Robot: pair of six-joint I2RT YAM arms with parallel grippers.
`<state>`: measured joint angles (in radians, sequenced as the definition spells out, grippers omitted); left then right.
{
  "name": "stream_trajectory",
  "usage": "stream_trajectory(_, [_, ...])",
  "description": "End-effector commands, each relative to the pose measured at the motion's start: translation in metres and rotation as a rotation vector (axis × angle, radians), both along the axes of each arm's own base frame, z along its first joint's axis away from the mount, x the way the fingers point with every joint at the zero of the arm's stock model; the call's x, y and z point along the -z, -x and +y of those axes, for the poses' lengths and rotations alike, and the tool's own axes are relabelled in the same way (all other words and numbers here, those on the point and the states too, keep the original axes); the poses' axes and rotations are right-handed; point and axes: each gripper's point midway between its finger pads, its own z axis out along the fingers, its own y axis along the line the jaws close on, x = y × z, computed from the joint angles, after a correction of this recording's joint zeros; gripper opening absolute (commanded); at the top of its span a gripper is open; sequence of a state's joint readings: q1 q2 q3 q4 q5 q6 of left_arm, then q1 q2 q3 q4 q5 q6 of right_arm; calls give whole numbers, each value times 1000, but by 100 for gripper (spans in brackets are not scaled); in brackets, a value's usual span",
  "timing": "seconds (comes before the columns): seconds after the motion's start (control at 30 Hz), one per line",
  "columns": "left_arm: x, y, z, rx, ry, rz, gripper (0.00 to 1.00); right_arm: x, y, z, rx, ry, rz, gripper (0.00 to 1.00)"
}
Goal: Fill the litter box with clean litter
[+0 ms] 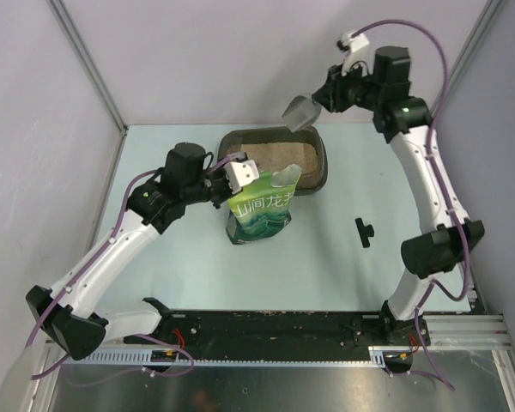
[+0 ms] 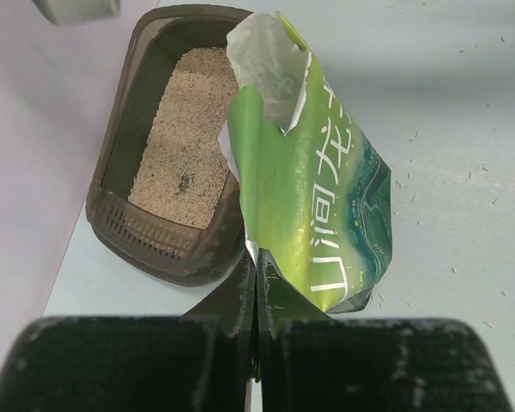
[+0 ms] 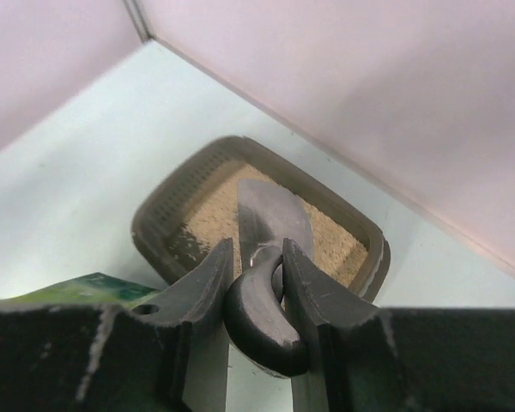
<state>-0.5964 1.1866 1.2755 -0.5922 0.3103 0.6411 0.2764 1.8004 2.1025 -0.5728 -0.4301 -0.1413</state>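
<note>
From the top view, the litter box [image 1: 320, 168] lay on the tabletop [image 1: 343, 275] with clean litter [image 1: 275, 154] spread across its floor. My left tool [image 1: 240, 176] was over the box's near-left part, pinched shut on the green pouch [image 1: 262, 210], which stood upright against the box's near rim. My right tool [image 1: 326, 94] was raised beyond the box's far-right corner and gripped the scoop [image 1: 300, 110]. A small black part [image 1: 363, 230] lay on the tabletop, well to the near right of the box.

Through my left wrist camera, the left tool [image 2: 256, 283] was clamped tight on the top edge of the green pouch [image 2: 326, 197]. The pouch's torn top was open and leaned over the rim of the litter box [image 2: 124, 129]. Pale clean litter [image 2: 184, 146] covered the box floor, and a few loose grains dotted the tabletop [image 2: 463, 172] on the pouch's far side from the box.

Through my right wrist camera, the right tool [image 3: 257, 257] was closed narrowly around the dark handle of the scoop [image 3: 270, 215], whose blade pointed at the litter box [image 3: 154, 215]. Clean litter [image 3: 335, 245] showed inside, and a corner of the green pouch [image 3: 86, 287] lay to the box's near left.
</note>
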Motion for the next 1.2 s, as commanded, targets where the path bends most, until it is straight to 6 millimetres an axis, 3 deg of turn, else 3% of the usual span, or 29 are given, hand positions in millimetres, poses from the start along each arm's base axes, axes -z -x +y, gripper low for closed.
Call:
stream_trajectory(0.0, [-26, 0, -11, 26, 76, -40, 0, -66, 62, 3, -166, -128, -51, 0])
stream_trajectory(0.07, [-26, -1, -10, 19, 74, -42, 0, -67, 80, 9, -232, -126, -38, 0])
stream_trajectory(0.17, [-26, -3, -9, 7, 70, -44, 0, -52, 103, 9, -315, -87, 12, 0])
stream_trajectory(0.3, [-27, -6, -8, -6, 71, -52, 0, -42, 118, 8, -367, -48, 15, 0])
stream_trajectory(0.73, [-36, -21, 5, -120, 70, -94, 0, -47, 140, 7, -426, -27, -7, 0])
stream_trajectory(1.17, [-37, -18, 3, -108, 87, -85, 0, -11, 133, 6, -448, 143, -48, 0])
